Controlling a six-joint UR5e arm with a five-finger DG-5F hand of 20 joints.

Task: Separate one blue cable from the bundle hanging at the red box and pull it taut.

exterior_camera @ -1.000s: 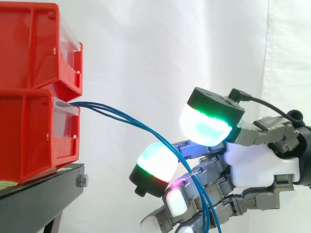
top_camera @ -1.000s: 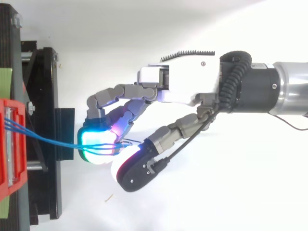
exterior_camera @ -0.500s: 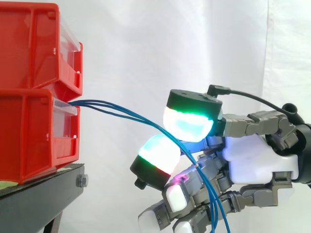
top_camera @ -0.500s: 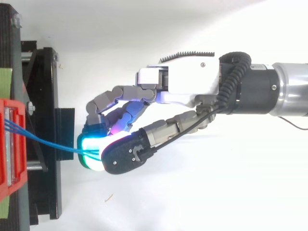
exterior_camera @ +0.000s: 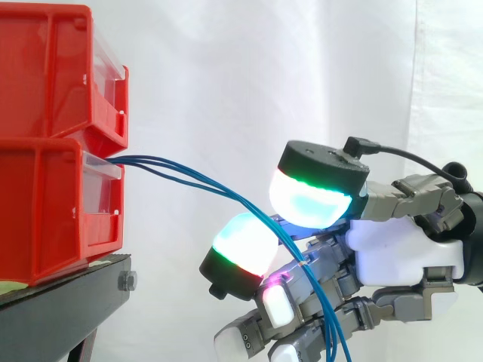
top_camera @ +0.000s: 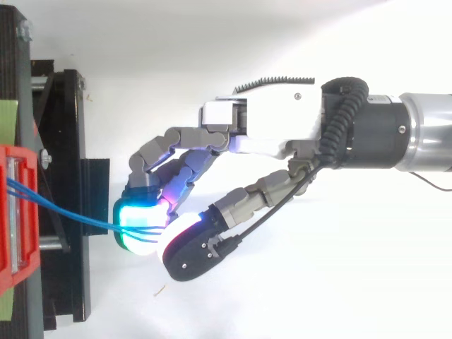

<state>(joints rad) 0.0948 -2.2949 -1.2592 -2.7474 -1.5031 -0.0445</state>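
Three thin blue cables (exterior_camera: 196, 183) come out of the front of the lower red box (exterior_camera: 53, 211) and slope down to the right as one bundle. They pass between my hand's (exterior_camera: 400, 253) upper glowing pad (exterior_camera: 311, 202) and a lower green-edged pad (exterior_camera: 243, 245), bend over the curled fingers near a magenta glow, then drop out of the bottom of the side view. From above, the blue cables (top_camera: 70, 214) run from the red box (top_camera: 14, 212) into the cyan pad of the hand (top_camera: 268, 127). All the strands lie together in the grip.
A second red bin (exterior_camera: 53, 75) is stacked on the lower box, both on a black stand (exterior_camera: 68, 302) at the left. A white curtain hangs behind. Open space lies between the stand and the hand.
The upper pad swung in over the cables half a second ago and has now drawn back a little to the right. The cables hang much as before.
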